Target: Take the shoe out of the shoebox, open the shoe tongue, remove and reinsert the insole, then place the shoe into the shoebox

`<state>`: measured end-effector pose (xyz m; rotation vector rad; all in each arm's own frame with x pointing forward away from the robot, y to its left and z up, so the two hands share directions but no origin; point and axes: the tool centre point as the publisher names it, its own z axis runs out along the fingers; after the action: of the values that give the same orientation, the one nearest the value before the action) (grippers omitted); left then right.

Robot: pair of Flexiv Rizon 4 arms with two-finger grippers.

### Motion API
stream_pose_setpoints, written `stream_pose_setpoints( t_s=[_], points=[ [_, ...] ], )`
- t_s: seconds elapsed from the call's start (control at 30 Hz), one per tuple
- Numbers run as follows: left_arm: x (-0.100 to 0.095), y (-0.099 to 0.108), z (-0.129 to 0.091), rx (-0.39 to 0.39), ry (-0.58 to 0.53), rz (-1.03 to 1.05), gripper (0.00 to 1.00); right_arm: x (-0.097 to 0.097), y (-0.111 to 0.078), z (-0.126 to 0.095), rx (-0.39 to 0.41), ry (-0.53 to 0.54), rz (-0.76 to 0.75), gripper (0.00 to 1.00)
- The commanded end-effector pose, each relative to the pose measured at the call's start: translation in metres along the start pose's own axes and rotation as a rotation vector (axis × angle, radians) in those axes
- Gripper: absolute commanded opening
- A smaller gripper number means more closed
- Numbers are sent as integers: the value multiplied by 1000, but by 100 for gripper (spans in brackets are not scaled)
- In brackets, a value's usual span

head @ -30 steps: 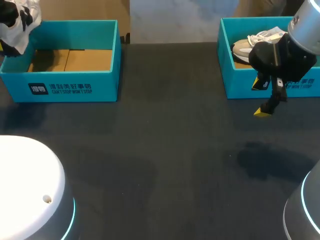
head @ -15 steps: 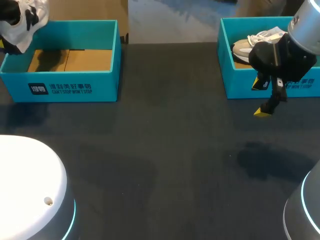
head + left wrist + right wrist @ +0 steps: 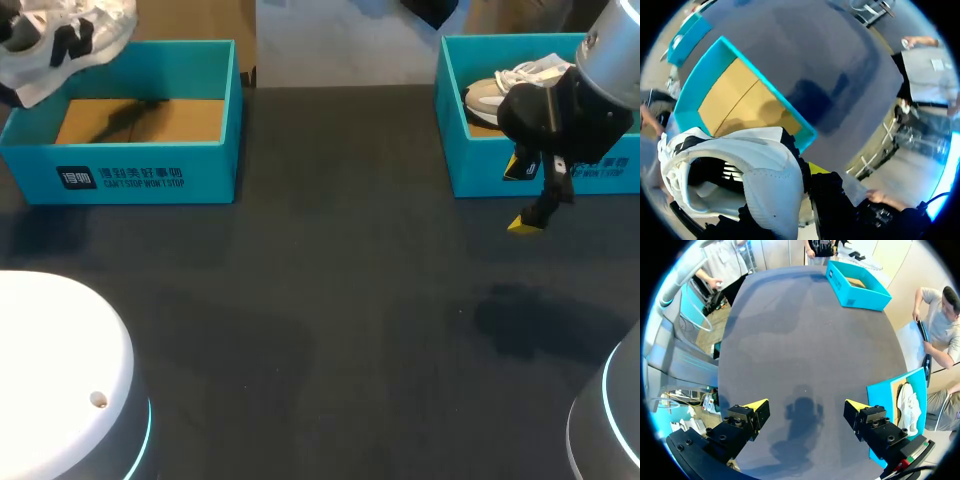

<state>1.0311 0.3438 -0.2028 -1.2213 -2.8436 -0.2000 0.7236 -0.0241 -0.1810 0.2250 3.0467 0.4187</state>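
White with black trim, a mesh sneaker (image 3: 70, 40) hangs in the upper left corner of the head view, above the back rim of an open teal cardboard shoebox (image 3: 120, 175) whose brown floor lies bare. The left gripper (image 3: 810, 175) carries the sneaker by its heel. The left wrist view shows one yellow tip against the outside of the heel collar and the other hidden by the shoe, so the fingers appear to pinch the collar between them. At the right of the head view the right gripper (image 3: 805, 406) hovers above the dark grey table (image 3: 330, 300), fingers spread wide with nothing between them. It sits just in front of a second teal shoebox (image 3: 480, 170) holding a beige-and-white shoe (image 3: 495, 95).

The return to the box looks nearly done, and what remains is the set-down. Doing it well likely means keeping clear of the box's walls while descending and holding the heel firmly so the toe does not swing. The sneaker should land sole-down on the box's floor, its opening facing up.
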Motion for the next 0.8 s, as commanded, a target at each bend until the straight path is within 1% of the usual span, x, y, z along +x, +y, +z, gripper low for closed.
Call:
stream_pose_setpoints(
  t_s=[0.03,0.1,0.13,0.23,0.27,0.3,0.8],
  points=[
    [0,3,1,-151,38,607,0,-1,1,1,3,1,1,100],
    [-1,3,1,-196,31,689,0,-1,1,1,3,1,1,100],
    [-2,3,2,-192,37,756,0,-1,1,1,3,1,1,100],
    [4,7,-2,-205,-41,965,0,-1,1,1,3,1,1,100],
    [5,7,-4,-203,-62,986,0,-1,1,1,3,1,1,100],
    [4,8,-7,-197,-70,986,0,-1,1,1,3,1,1,100],
    [4,8,-7,-197,-70,986,0,-1,1,1,3,1,1,100]
  ],
)
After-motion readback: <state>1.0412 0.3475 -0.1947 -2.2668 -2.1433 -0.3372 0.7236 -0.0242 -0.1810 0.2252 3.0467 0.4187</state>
